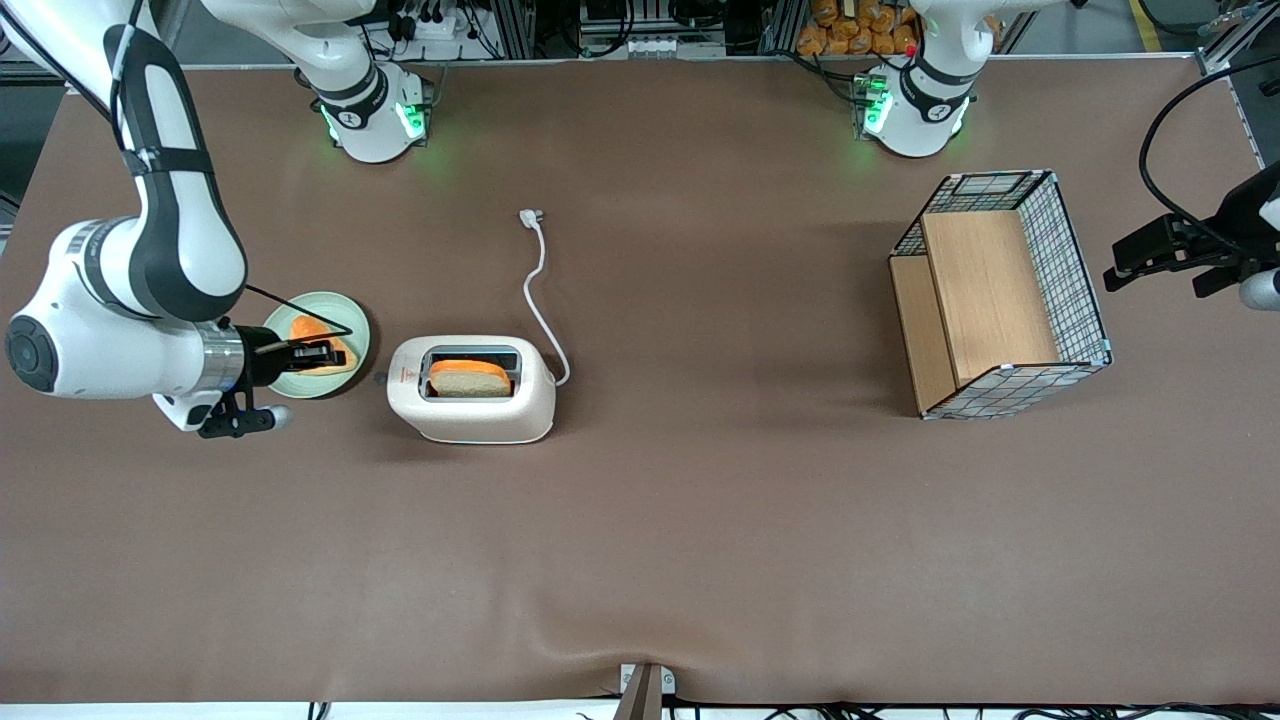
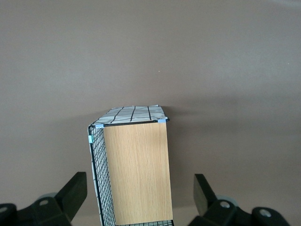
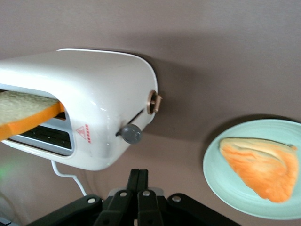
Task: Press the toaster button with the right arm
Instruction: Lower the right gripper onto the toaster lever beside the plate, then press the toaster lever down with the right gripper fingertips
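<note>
The cream-white toaster (image 1: pixel 470 405) (image 3: pixel 99 94) stands mid-table with a bread slice (image 1: pixel 469 378) in one slot. Its button, a small grey knob (image 3: pixel 131 134) (image 1: pixel 381 378), sticks out of the short end that faces the working arm. My right arm's gripper (image 1: pixel 332 354) (image 3: pixel 139 173) is shut with nothing in it. It hovers over the pale green plate (image 1: pixel 356 322), pointing toward the toaster's short end. A gap of bare table lies between its fingertips and the button.
The plate (image 3: pixel 216 174) carries an orange-topped bread slice (image 3: pixel 261 165). A brown dial (image 3: pixel 154 101) sits on the toaster's end near the button. The white cord (image 1: pixel 540 290) runs away from the front camera. A wire basket (image 1: pixel 1075 270) with wooden boards lies toward the parked arm's end.
</note>
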Controlling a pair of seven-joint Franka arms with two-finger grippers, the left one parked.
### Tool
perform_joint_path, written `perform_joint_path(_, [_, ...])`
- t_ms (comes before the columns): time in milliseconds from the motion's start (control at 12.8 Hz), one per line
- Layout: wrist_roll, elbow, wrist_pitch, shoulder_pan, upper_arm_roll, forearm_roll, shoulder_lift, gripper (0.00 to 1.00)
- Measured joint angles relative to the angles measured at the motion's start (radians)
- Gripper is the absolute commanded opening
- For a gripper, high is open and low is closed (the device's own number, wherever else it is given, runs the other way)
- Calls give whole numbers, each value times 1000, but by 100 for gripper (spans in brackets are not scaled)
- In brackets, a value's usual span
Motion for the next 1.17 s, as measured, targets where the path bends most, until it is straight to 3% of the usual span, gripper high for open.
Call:
perform_joint_path(234, [-39,0,35,4,2,41,21,0])
perform_joint_path(1172, [-70,1,80,18,6,53,117,0])
